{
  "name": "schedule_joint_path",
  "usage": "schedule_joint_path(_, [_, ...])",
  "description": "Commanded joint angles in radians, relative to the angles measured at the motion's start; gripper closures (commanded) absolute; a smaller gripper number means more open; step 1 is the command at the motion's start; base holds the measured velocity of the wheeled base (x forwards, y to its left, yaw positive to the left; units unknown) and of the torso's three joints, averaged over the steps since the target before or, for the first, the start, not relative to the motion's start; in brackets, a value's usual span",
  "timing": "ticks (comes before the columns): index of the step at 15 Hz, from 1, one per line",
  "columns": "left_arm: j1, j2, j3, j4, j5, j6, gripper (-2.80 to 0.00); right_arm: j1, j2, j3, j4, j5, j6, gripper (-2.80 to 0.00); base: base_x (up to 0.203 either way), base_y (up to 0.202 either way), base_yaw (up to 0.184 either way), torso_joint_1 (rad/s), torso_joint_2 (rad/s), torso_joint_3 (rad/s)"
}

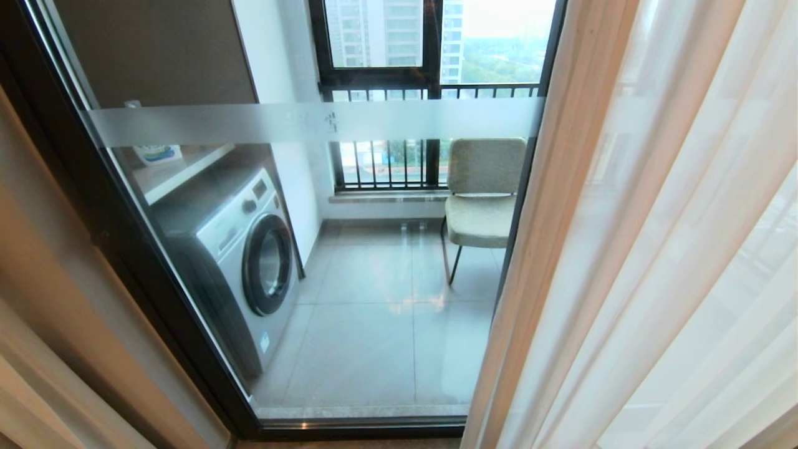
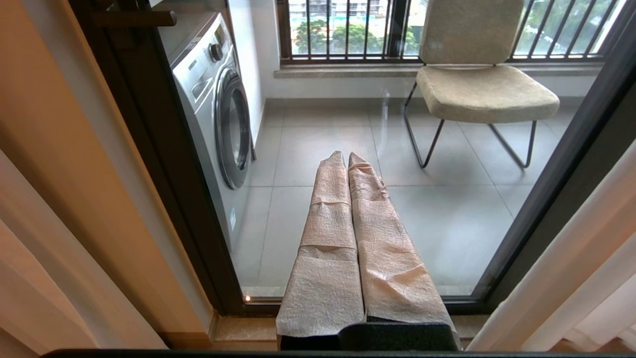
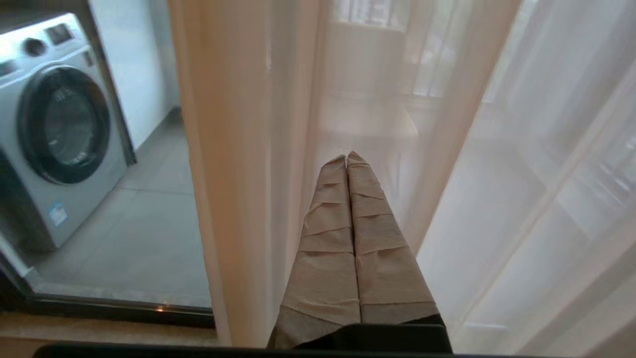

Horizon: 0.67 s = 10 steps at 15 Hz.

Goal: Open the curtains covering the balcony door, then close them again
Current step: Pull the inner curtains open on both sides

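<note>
1. The curtains point(image 1: 636, 249). You had the sheer white panel hanging in pleats over the right part of the opening, its leading edge running down just beside the door's vertical mullion. A thicker beige drape edge point(image 1: 37, 299) showed at the far left. Between them the glass stood uncovered, so you would judge the set partly drawn apart, not yet fully open.

2. The balcony door point(image 1: 312, 121). Dark-framed glass with a frosted white band across it; it was shut, which is why everything beyond appeared through the pane.

3. The left gripper point(image 2: 346, 155). Its two tape-wrapped fingers were pressed together, holding nothing. It pointed at the bare glass, well apart from either curtain, which suggests you kept this arm parked.

4. The right gripper point(image 3: 347, 156). Fingers likewise pressed together, empty. It faced the sheer's folds, tips near the fabric; contact could not be told. That placement reads as a set-up to push or hook the sheer sideways rather than pinch it.

5. Behind the glass: a washing machine point(image 1: 243, 249) at the left wall, a padded chair point(image 1: 483, 193) at the right by the barred railing window point(image 1: 386, 162).

Neither arm appeared in the head view.
</note>
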State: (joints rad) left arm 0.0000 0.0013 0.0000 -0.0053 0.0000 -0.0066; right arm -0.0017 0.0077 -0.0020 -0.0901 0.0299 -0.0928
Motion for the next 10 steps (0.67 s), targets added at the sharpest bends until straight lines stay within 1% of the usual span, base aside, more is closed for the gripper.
schedule_joint_path(1, [0.0, -0.001, 0.0, -0.001, 0.0, -0.001, 0.0, 0.0, 0.05, -0.041, -0.028, 0.142, 0.0, 0.0, 0.0, 0.0, 0.0, 0.0, 0.0, 0.0])
schedule_joint_path(2, [0.0, -0.001, 0.0, -0.001, 0.0, -0.001, 0.0, 0.0, 0.087, -0.075, -0.035, 0.216, -0.001, 0.0, 0.0, 0.0, 0.0, 0.0, 0.0, 0.0])
schedule_joint_path(3, [0.0, -0.001, 0.0, -0.001, 0.0, -0.001, 0.0, 0.001, 0.128, -0.105, -0.039, 0.27, -0.003, 0.0, 0.0, 0.0, 0.0, 0.0, 0.0, 0.0])
schedule_joint_path(4, [0.0, -0.001, 0.0, -0.001, 0.0, -0.001, 0.0, 0.003, 0.173, -0.139, -0.041, 0.306, -0.004, 0.0, 0.0, 0.0, 0.0, 0.0, 0.0, 0.0])
schedule_joint_path(6, [0.0, -0.001, 0.0, -0.001, 0.0, -0.001, 0.0, 0.007, 0.297, -0.222, -0.06, 0.35, -0.003, 0.0, 0.0, 0.0, 0.0, 0.0, 0.0, 0.0])
schedule_joint_path(8, [0.0, -0.001, 0.0, -0.001, 0.0, -0.001, 0.0, 0.011, 0.449, -0.314, -0.124, 0.401, 0.001, 0.0, 0.0, 0.0, 0.0, 0.0, 0.0, 0.0])
schedule_joint_path(10, [0.0, -0.001, 0.0, -0.001, 0.0, -0.001, 0.0, 0.017, 0.603, -0.434, -0.183, 0.442, 0.007, 0.0, 0.0, 0.0, 0.0, 0.0, 0.0, 0.0])
